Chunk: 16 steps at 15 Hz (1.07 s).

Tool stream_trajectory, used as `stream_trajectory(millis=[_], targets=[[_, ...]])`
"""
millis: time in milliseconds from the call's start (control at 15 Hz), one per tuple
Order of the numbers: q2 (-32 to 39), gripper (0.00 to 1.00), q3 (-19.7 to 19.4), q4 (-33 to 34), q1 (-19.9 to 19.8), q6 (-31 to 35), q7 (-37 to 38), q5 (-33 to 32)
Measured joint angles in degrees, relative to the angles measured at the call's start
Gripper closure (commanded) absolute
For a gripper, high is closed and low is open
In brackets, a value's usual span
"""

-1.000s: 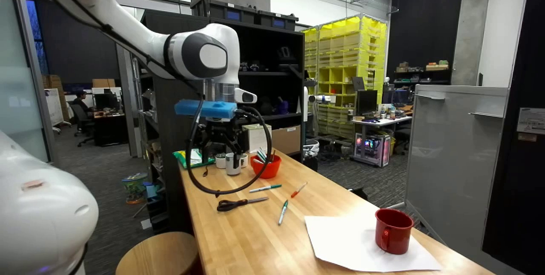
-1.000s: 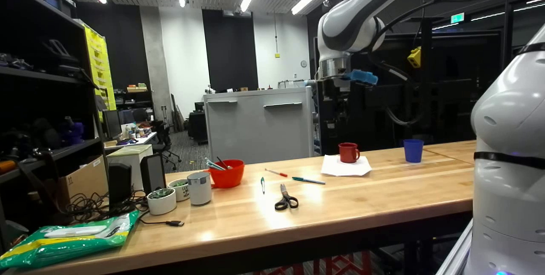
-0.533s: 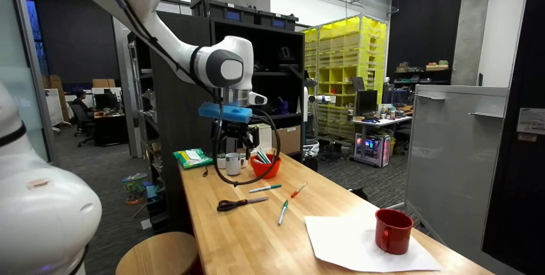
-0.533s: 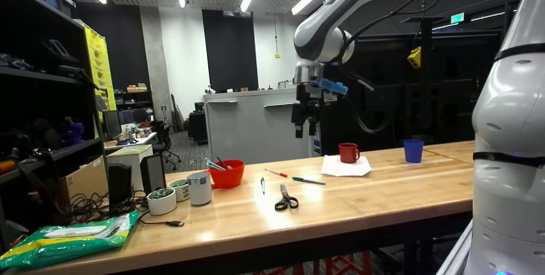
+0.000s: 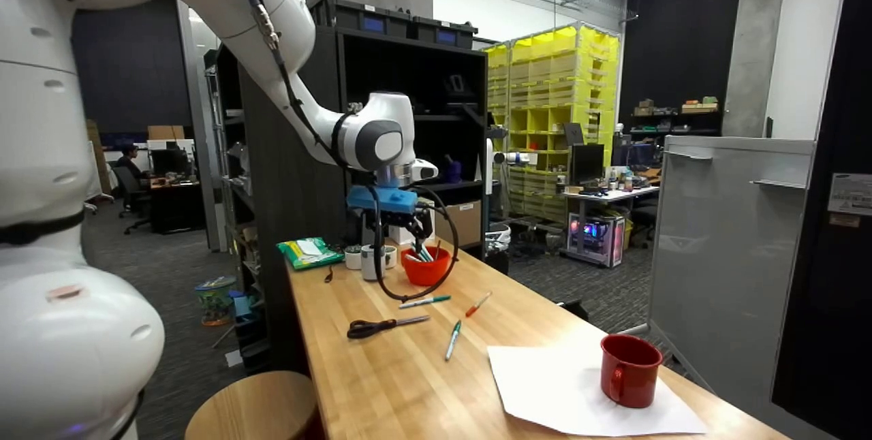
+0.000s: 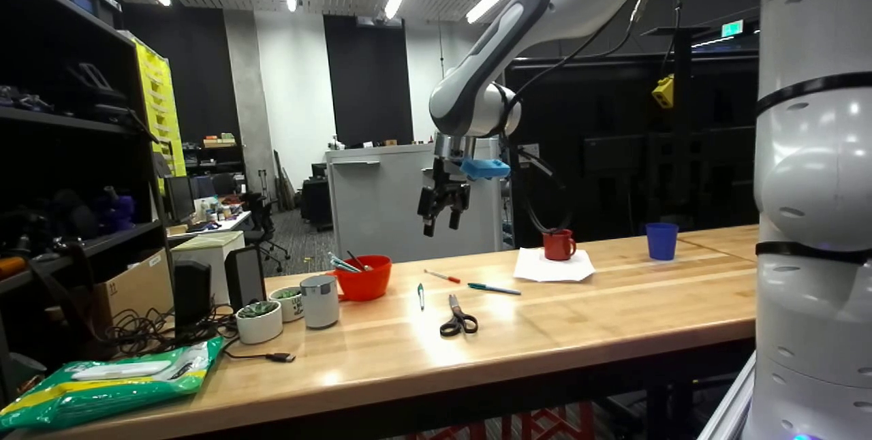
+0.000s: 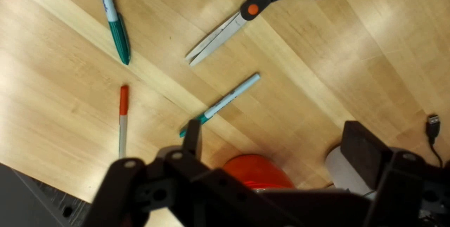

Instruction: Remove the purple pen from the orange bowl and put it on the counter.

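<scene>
Claw point(image 6: 441, 224): suspended above the counter point(image 6: 579, 324), fingers point(image 7: 364, 151) directed downward and spread well apart. Orange bowl point(image 6: 366, 283): on the counter, lower than the claw; in the wrist view it shows within the span between the fingers, partly hidden by the claw itself. Pens point(image 6: 345, 263) lean inside the bowl, below claw level; whether any is purple cannot be told. A green-capped marker point(image 7: 228, 98) lies ahead of the claw in the wrist view, its cap end partly covered by one fingertip. Scissors point(image 7: 251, 11) lie farther ahead. A grey cup point(image 7: 342, 169) is partly covered by the opposite finger.
</scene>
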Motion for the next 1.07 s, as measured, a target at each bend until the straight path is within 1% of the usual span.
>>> stream_trajectory(millis=[133, 1067], targets=[[1.0, 0.0, 0.0, 0.9, 0.0, 0.1, 0.1, 0.0], [0.9, 0.0, 0.0, 1.1, -0.2, 0.1, 0.1, 0.0]])
